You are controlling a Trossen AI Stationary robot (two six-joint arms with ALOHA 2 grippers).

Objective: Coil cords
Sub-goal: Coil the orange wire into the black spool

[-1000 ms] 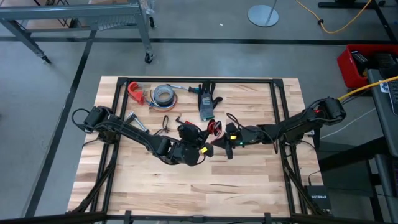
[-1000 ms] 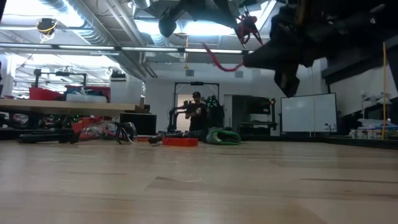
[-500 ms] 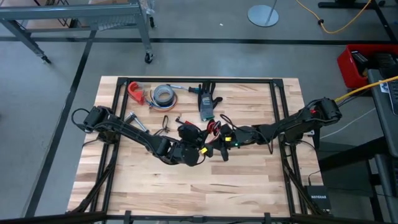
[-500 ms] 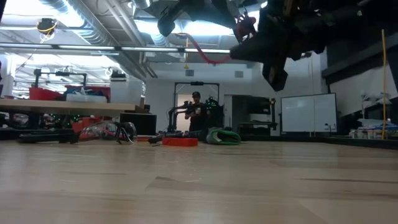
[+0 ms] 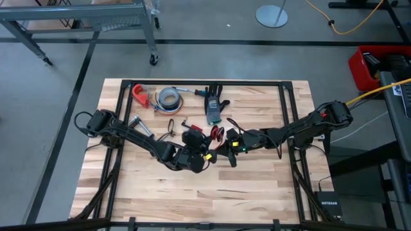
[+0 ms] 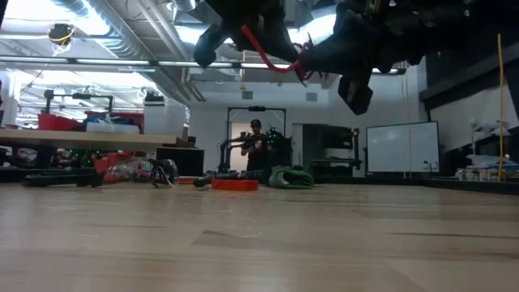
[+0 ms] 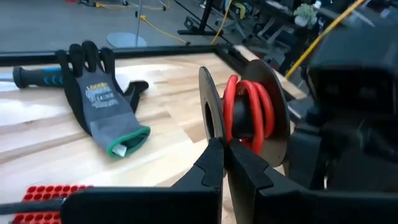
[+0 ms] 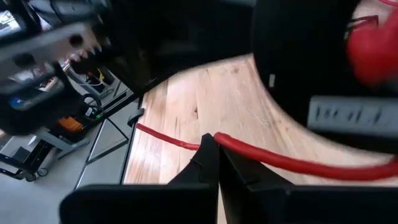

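Right pincer (image 8: 214, 152) is clamped shut on a red cord (image 8: 280, 163), held above mid-bench (image 5: 257, 192). Left pincer (image 7: 225, 155) is closed just beside it at a black spool (image 7: 249, 112) with red cord coiled (image 7: 252, 112) between its discs, though contact can't be told. Cord is judged light, thin and floppy, likely springy; best pinched close to the spool so slack is kept short.

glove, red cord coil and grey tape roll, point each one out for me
glove (image 7: 102, 102): left wrist view, on the grey palm.
red cord coil (image 7: 249, 112): left wrist view, on the red loops wound between two dark discs.
grey tape roll (image 5: 169, 97): high view, on the roll's ring.
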